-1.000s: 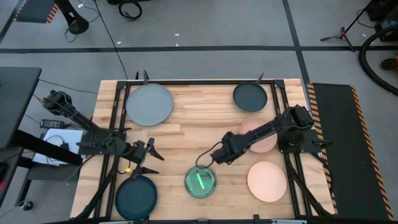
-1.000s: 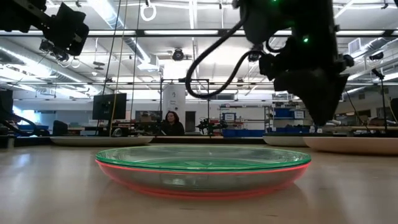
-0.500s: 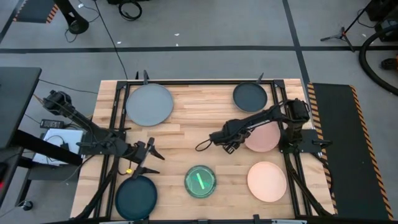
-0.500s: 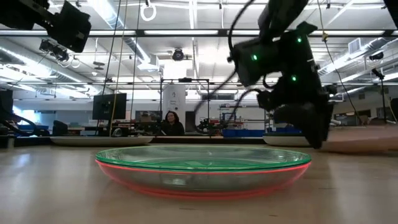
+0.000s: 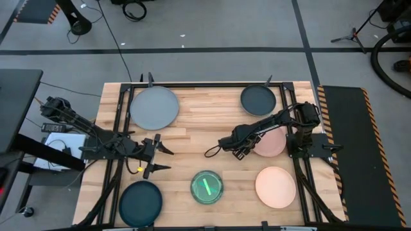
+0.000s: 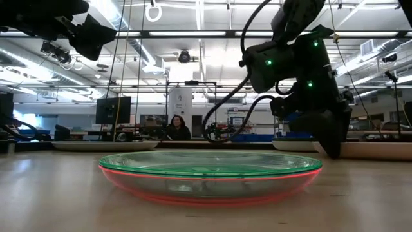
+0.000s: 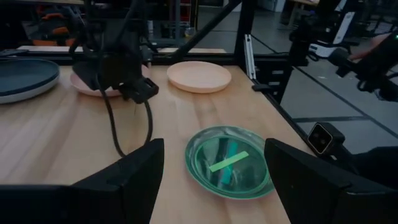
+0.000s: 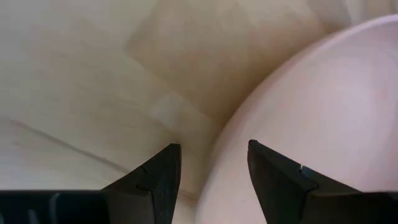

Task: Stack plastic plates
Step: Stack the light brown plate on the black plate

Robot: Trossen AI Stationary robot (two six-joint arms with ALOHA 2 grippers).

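Hovering at the pink plate's (image 5: pixel 270 142) edge, the right claw (image 5: pixel 242 151) stands apart, gripping nothing; the left claw (image 5: pixel 160 158) waits spread wide above the counter (image 5: pixel 192 138).

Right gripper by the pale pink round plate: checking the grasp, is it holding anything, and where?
Nothing is held. The right gripper is open, its fingers straddling the rim of the pale pink round plastic plate, not closed on it.

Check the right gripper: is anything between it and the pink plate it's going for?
Nothing visible. The right gripper, jaws open, straddles the rim of the pink plate, with only bare table alongside it.
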